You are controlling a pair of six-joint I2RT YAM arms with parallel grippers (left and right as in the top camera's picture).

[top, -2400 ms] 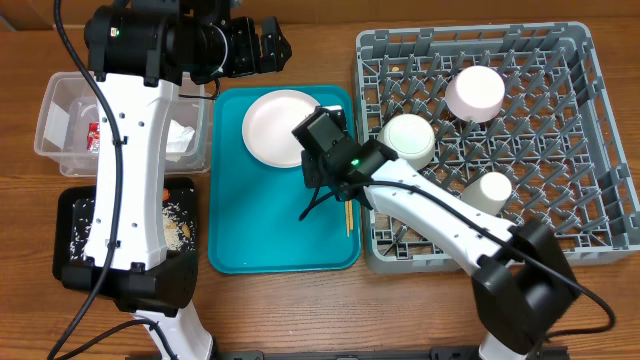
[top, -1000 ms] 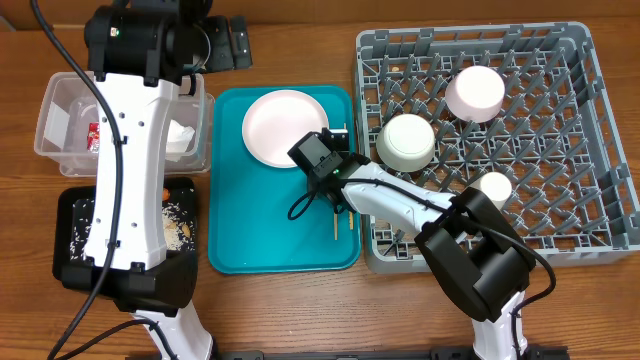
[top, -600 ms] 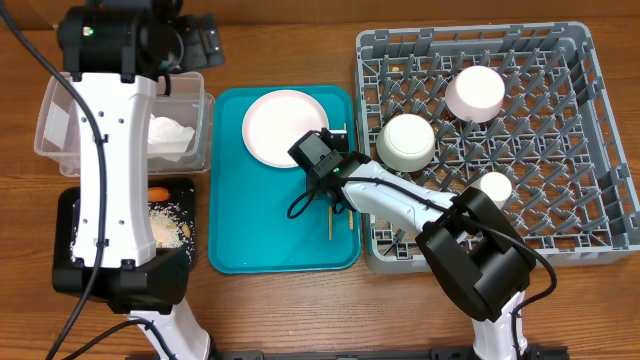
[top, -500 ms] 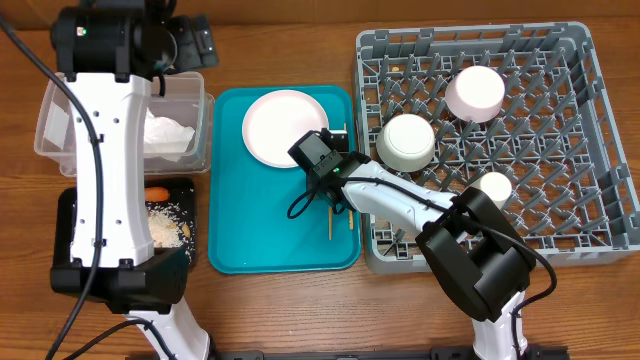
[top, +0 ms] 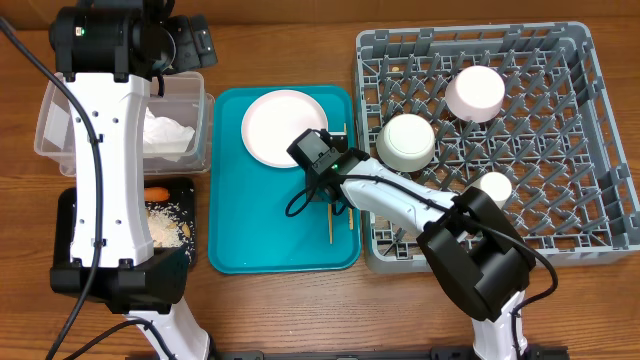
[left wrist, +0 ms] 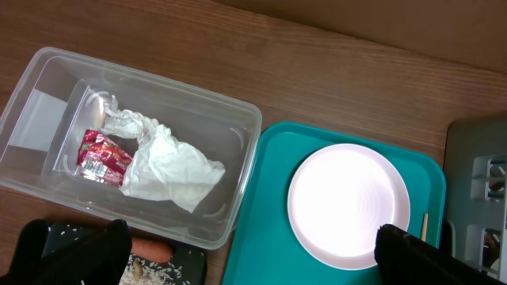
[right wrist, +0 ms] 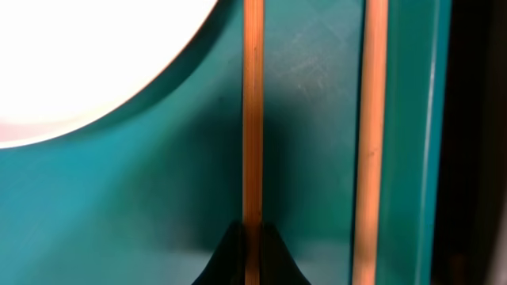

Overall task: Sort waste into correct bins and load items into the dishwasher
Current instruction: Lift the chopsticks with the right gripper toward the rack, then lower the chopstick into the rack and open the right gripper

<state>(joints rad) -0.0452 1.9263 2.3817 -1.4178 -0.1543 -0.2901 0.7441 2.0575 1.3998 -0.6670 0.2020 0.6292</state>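
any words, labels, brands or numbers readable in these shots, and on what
No text can be read in any view.
The red wrapper in the clear tub carries print, but it is too small and blurred to read.
The plate, teal tray and grey rack show no markings.
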